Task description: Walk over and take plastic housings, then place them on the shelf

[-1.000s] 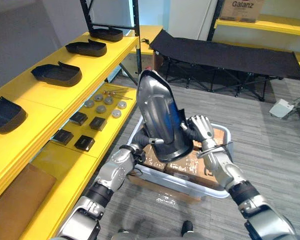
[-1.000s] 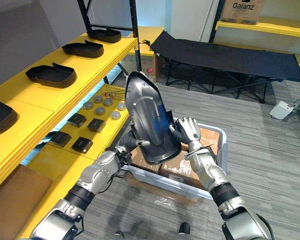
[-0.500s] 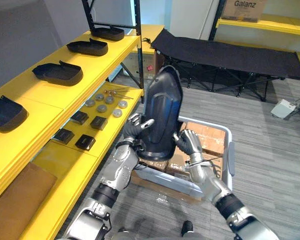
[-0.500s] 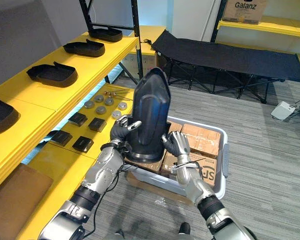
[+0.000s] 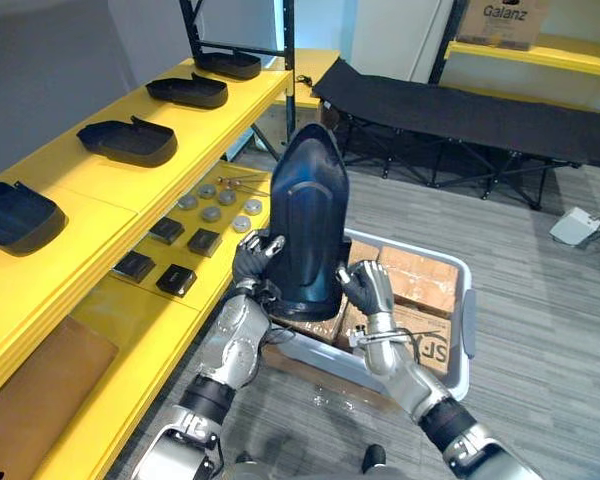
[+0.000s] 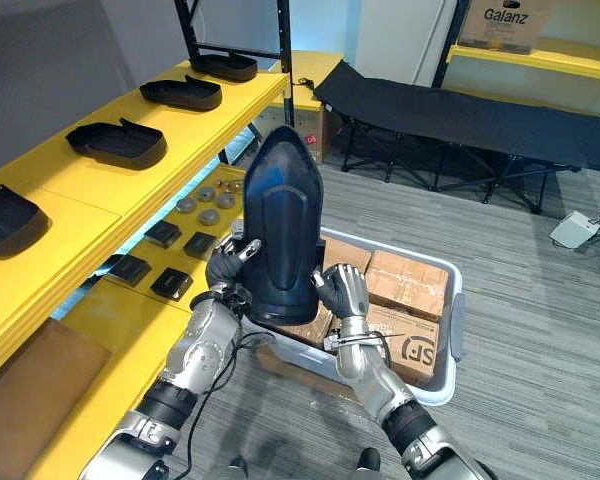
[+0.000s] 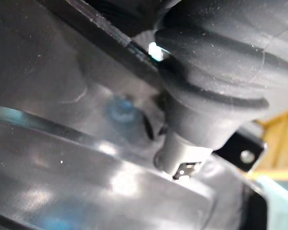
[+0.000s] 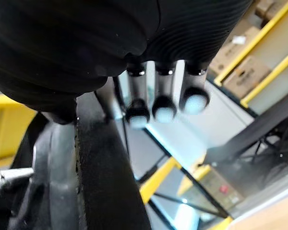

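Observation:
I hold a large dark plastic housing [image 5: 305,215] upright, its hollow inner side toward me, above a pale bin [image 5: 467,322]. My left hand [image 5: 257,260] grips its left edge, with the thumb on the front face. On the lower right edge, my right hand [image 5: 366,288] pinches the rim between thumb and fingers [image 8: 164,109]. In the left wrist view, the left hand's thumb [image 7: 197,139] presses on the housing's glossy surface [image 7: 62,158]. The yellow shelf [image 5: 90,190] runs along my left, with several matching housings [image 5: 130,140] lying on it.
The bin holds cardboard boxes [image 6: 405,280]. A lower yellow shelf level [image 5: 130,335] carries small black boxes [image 5: 175,278] and round discs [image 5: 215,205]. A black folding cot [image 5: 460,110] stands at the back, and a black rack post [image 5: 285,50] rises by the shelf's far end.
The housing has tilted more upright. My left hand came up from beneath and closed on its left edge. The right hand has kept its hold on the right edge.

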You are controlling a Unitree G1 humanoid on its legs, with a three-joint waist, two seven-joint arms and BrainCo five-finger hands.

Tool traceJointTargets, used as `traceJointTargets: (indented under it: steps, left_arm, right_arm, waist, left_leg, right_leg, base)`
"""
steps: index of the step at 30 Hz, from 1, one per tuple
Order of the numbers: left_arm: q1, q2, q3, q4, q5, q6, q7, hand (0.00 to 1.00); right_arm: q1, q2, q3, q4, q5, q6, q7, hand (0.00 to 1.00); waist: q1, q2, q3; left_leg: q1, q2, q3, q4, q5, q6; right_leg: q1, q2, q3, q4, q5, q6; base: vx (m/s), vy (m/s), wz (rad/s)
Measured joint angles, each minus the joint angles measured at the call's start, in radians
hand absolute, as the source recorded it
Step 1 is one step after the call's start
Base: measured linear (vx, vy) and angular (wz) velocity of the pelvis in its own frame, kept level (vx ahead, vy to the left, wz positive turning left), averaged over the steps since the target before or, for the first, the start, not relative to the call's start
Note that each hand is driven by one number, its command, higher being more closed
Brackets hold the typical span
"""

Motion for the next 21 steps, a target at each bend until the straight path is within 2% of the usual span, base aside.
traceJointTargets:
  steps: [2,4,7,9,11,12,15,18,21]
  left_arm:
    - [0.019,-0.001,0.001,-0.020,0.026,-0.016,0.011,1.00]
    - [0.051,-0.003,0.013,-0.079,0.129,-0.050,0.026,1.00]
    - [0.102,-0.033,0.071,-0.182,0.231,-0.109,0.056,1.00]
    - [0.132,-0.063,0.120,-0.214,0.310,-0.180,0.079,1.00]
    - [0.151,-0.073,0.148,-0.213,0.328,-0.208,0.081,1.00]
    - [0.184,-0.073,0.163,-0.213,0.326,-0.236,0.078,1.00]
    - [0.266,-0.073,0.233,-0.212,0.332,-0.266,0.081,1.00]
    - [0.311,-0.073,0.323,-0.212,0.371,-0.281,0.095,1.00]
    - [0.363,-0.073,0.429,-0.212,0.429,-0.329,0.134,1.00]
  right_arm:
    - [0.013,0.007,0.003,-0.016,0.015,-0.022,-0.007,0.00]
    - [0.033,0.019,0.011,-0.043,0.032,-0.066,-0.021,0.00]
    - [0.062,0.022,0.030,-0.125,0.032,-0.117,-0.018,0.00]
    - [0.071,0.031,0.036,-0.195,0.034,-0.158,-0.019,0.00]
    - [0.073,0.031,0.020,-0.251,0.044,-0.183,-0.019,0.00]
    - [0.081,0.037,-0.019,-0.318,0.087,-0.204,-0.017,0.00]
    - [0.143,0.036,-0.169,-0.429,0.192,-0.237,0.033,0.00]
    - [0.225,0.015,-0.306,-0.492,0.286,-0.254,0.089,0.00]
    - [0.323,0.004,-0.442,-0.529,0.389,-0.274,0.143,0.00]
  waist:
    - [0.001,-0.003,-0.001]
    - [0.004,-0.009,0.000]
    - [0.012,-0.020,-0.005]
    - [0.019,-0.028,-0.010]
    - [0.019,-0.032,-0.013]
    - [0.019,-0.033,-0.014]
    - [0.017,-0.038,-0.017]
    - [0.017,-0.048,-0.023]
    - [0.013,-0.049,-0.024]
  left_leg:
    - [0.000,0.001,0.001,0.000,0.000,0.000]
    - [0.000,0.002,0.002,0.000,0.000,0.000]
    - [0.001,0.004,0.025,-0.002,-0.002,0.001]
    - [0.003,0.004,0.034,-0.002,-0.004,0.001]
    - [0.004,0.004,0.037,-0.002,-0.005,0.001]
    - [0.006,0.005,0.045,-0.002,-0.007,0.000]
    - [0.022,0.004,0.063,-0.003,-0.015,0.001]
    - [0.025,0.005,0.078,-0.004,-0.017,0.001]
    - [0.043,0.004,0.095,-0.006,-0.026,0.000]
  right_leg:
    - [0.000,0.001,0.000,0.000,0.000,0.000]
    - [-0.002,0.001,0.003,0.000,0.000,0.000]
    - [-0.016,0.004,0.015,0.000,-0.001,-0.001]
    - [-0.027,0.005,0.030,0.000,0.000,-0.001]
    - [-0.030,0.006,0.033,0.000,0.000,0.000]
    - [-0.032,0.006,0.038,0.000,0.000,0.000]
    - [-0.031,0.007,0.058,0.000,0.000,0.000]
    - [-0.033,0.008,0.065,0.000,0.000,0.000]
    - [-0.031,0.008,0.086,0.000,-0.002,0.002]
  base:
    - [0.00,0.000,0.00]
    - [0.00,0.008,-0.02]
    - [0.00,0.012,-0.16]
    - [0.00,0.019,-0.19]
    - [0.00,0.014,-0.07]
    - [0.01,0.018,-0.12]
    - [0.02,0.026,-0.18]
    - [0.03,0.024,-0.12]
    - [0.01,0.027,-0.18]
